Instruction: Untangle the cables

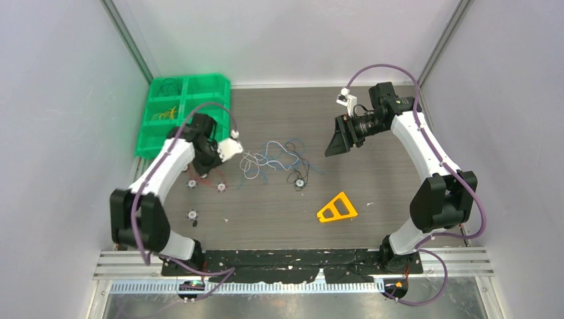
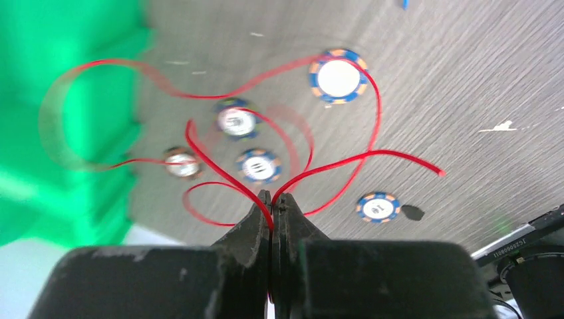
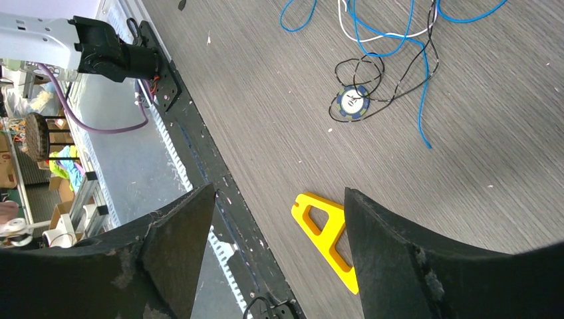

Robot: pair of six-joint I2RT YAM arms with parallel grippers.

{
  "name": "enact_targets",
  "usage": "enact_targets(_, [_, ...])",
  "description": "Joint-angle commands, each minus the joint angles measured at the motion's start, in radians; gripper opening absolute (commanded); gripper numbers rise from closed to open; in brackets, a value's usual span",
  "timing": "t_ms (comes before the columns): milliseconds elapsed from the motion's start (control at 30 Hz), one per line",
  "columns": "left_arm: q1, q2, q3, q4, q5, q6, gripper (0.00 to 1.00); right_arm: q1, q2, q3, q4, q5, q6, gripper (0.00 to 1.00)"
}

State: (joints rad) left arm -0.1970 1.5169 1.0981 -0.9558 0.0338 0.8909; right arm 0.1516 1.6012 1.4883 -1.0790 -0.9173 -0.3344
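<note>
Left claw (image 2: 273, 198): pinched shut on red wire (image 2: 372, 153), just in front of bin (image 1: 149, 114).
Right claw (image 3: 280, 190): jaws wide apart, holding nothing, far right of bin.
Cables (image 1: 273, 156): blue, white and black tangle on table (image 1: 386, 193), right of bin.

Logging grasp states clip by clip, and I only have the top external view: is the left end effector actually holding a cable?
Observer: Yes. The left wrist view shows the left end effector shut on the red cable, which loops out on both sides of the tips.
Operator: And the right one?
Observer: The right end effector is open and empty, with the yellow triangle showing between its fingers.
Operator: Is the black cable free?
Observer: No. The right wrist view shows the black cable coiled at a blue-rimmed disc, and the blue cable crosses it.
</note>
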Motion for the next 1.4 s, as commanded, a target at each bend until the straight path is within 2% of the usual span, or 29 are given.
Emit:
enact_targets(0, [0.033, -0.169, 0.244, -0.198, 0.128, -0.033, 0.0, 0.005, -0.039, 0.005, 0.01, -0.017, -0.003, 0.77])
enact_targets(133, [0.153, -0.149, 0.512, -0.305, 0.176, -0.039, 0.0, 0.005, -0.029, 0.014, 0.014, -0.025, 0.002, 0.76])
enact_targets(333, [0.33, 0.035, 1.01, -0.379, 0.227, -0.061, 0.0, 0.005, -0.012, 0.031, 0.016, -0.034, 0.005, 0.76])
enact_targets(467, [0.383, 0.131, 1.154, -0.323, 0.211, -0.049, 0.0, 0.004, -0.002, 0.042, 0.016, -0.033, 0.009, 0.76])
enact_targets(633, [0.438, 0.18, 1.139, -0.252, 0.235, -0.021, 0.0, 0.005, 0.0, 0.051, 0.016, -0.025, 0.008, 0.76])
enact_targets(800, [0.493, 0.221, 1.018, -0.147, 0.245, 0.03, 0.0, 0.004, 0.009, 0.059, 0.014, -0.023, 0.009, 0.76])
enact_targets(1067, [0.558, 0.351, 0.967, -0.089, 0.291, 0.057, 0.0, 0.005, 0.018, 0.056, 0.002, -0.014, -0.005, 0.76])
enact_targets(1200, [0.57, 0.377, 0.85, 0.051, 0.37, -0.011, 0.0, 0.005, 0.028, 0.051, 0.001, -0.015, -0.005, 0.76])
enact_targets(1367, [0.576, 0.499, 0.885, 0.061, 0.413, -0.165, 0.0, 0.005, 0.032, 0.05, -0.011, -0.01, -0.014, 0.76])
